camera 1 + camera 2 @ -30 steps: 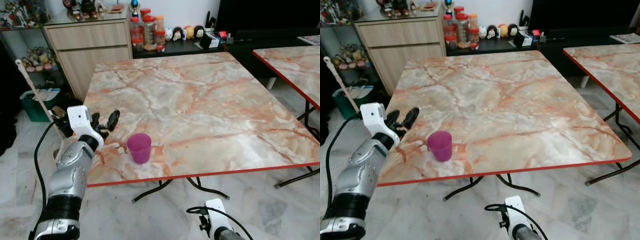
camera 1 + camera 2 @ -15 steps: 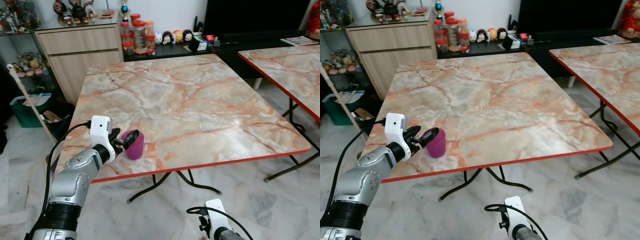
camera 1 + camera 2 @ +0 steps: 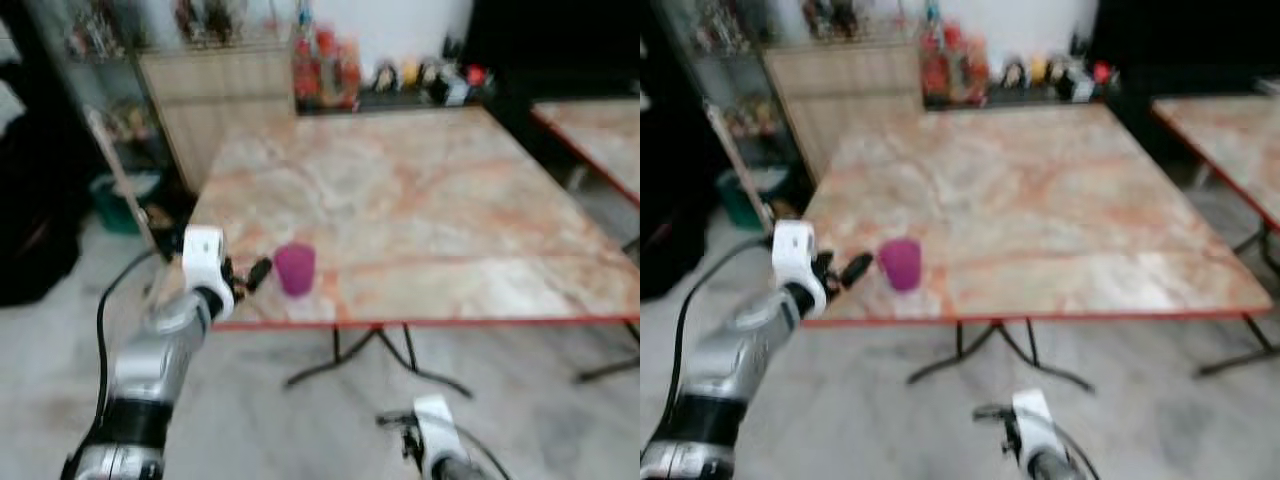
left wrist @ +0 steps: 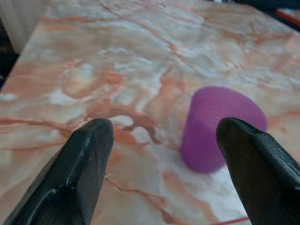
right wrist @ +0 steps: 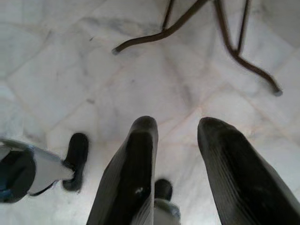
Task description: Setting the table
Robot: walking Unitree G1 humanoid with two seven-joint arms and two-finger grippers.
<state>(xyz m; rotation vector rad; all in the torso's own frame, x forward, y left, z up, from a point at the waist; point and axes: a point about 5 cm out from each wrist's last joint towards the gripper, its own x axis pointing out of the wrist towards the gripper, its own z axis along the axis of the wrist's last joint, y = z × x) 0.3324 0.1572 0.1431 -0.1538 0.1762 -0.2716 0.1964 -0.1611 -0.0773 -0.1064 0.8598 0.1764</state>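
Observation:
A purple plastic cup (image 3: 295,269) stands upright near the front left corner of the marble table (image 3: 420,190). My left gripper (image 3: 250,275) is open just left of the cup, by the table's edge. In the left wrist view the cup (image 4: 220,129) stands a little ahead of the two spread black fingers (image 4: 84,164), not touching either one. My right gripper (image 5: 176,126) hangs low by my side over the floor, open and holding nothing.
A second marble table (image 3: 600,130) stands at the right. Behind are a wooden cabinet (image 3: 230,90), jars (image 3: 325,70) and a green bin (image 3: 115,190). A stick (image 3: 120,170) leans at the left. Black table legs (image 3: 370,350) cross under the table. Head views are blurred.
The camera has shifted and blurred. My left gripper, which was up against the cup half a second ago, now sits a little back from it, open. The cup stays on the table.

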